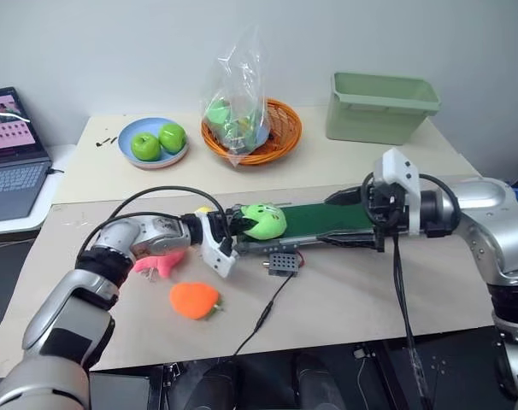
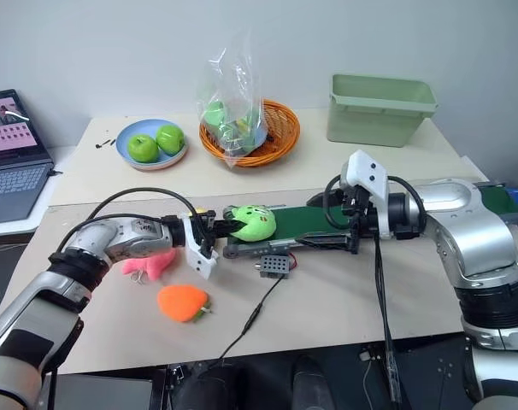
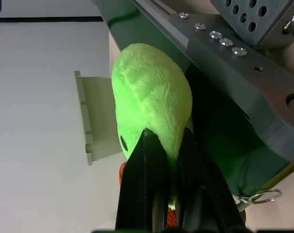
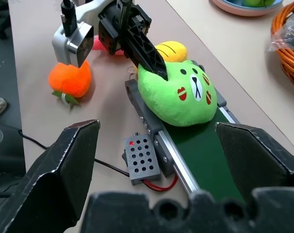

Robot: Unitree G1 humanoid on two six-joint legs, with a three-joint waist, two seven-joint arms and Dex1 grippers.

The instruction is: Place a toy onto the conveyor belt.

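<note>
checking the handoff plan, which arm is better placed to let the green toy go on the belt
Left. Its fingers are shut on the toy, which sits over the end of the conveyor belt. The right gripper hangs open farther along the belt, holding nothing.

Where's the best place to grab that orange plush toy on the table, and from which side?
Pinch the orange plush toy across its rounded middle, from above: it lies flat on the table with open space around, and its soft body should squash between the fingers.

The table [image 1: 344, 290] carries the conveyor belt [image 1: 327, 219]; pink toy [image 1: 156, 265]; orange toy [image 1: 193, 301]; plate [image 1: 153, 143]; basket [image 1: 276, 128]; bin [image 1: 380, 107].
</note>
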